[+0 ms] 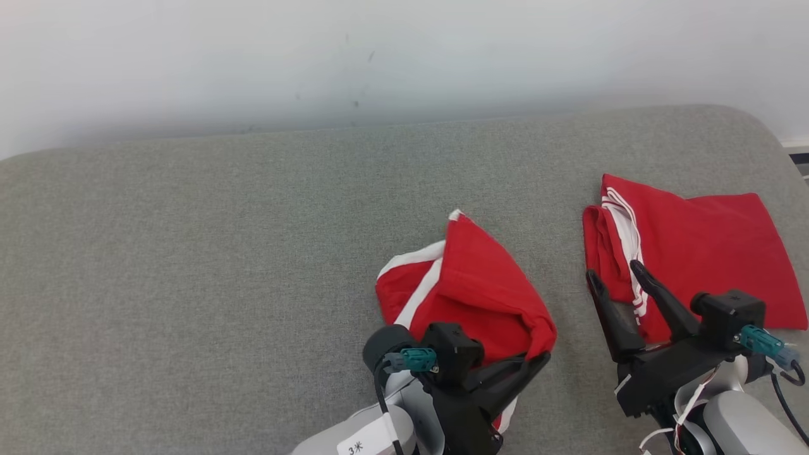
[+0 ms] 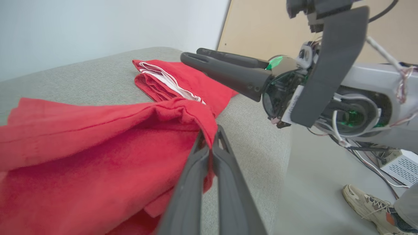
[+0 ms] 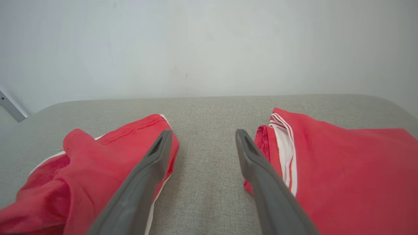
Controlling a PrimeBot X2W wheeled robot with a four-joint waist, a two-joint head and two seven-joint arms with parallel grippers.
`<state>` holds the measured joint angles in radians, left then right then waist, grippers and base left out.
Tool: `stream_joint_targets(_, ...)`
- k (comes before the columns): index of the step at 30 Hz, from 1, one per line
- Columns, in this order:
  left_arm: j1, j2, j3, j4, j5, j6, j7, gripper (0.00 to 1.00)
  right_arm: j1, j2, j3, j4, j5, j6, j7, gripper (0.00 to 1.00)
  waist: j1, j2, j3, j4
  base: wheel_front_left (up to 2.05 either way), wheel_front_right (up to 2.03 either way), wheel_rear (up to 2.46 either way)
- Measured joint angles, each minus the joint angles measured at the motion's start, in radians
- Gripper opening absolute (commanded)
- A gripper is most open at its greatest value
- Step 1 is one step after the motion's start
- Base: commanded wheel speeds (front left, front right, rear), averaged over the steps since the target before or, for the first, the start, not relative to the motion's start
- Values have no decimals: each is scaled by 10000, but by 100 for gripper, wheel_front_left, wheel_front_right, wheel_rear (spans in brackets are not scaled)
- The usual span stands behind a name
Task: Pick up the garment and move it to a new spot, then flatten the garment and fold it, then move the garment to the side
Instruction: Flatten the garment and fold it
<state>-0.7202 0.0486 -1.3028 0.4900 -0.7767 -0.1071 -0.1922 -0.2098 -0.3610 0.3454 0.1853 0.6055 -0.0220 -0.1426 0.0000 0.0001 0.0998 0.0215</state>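
Grip of left hand [image 1: 540,360] pressed together on a fold of red white-trimmed garment [image 1: 471,284], bunched up on grey surface [image 1: 189,253] near its front edge. Right hand [image 1: 613,270] spread wide, poised over bare surface between that garment and folded red garment [image 1: 708,259] just beside.

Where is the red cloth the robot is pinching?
In the head view, the cloth sits low and central on the grey pad, its near corner in the left gripper, left of a folded red garment.
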Motion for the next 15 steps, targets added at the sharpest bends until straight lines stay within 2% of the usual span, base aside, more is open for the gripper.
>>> stream_joint_targets(4, 60, 6, 6, -309, -224, -77, 261, 0, -104, 38, 125, -8, -6, 13, 4, 100, 0, 0, -9, 76, 0, 0, 0)
stream_joint_targets(5, 71, 0, 4, -280, -245, -77, 320, 18, -144, 56, 165, -6, -15, 27, 6, 100, 0, -1, -7, 84, 0, 0, 0)
stream_joint_targets(7, 82, 15, 17, -242, -336, -77, 337, 100, -252, 104, 205, -15, -19, 46, 8, 100, 0, 0, 4, 93, 0, 0, 0)
stream_joint_targets(15, -224, 10, 94, -155, -527, 25, 222, 100, -260, 35, 140, 23, -19, 46, 4, 100, 0, 0, 55, 262, 0, 0, 0)
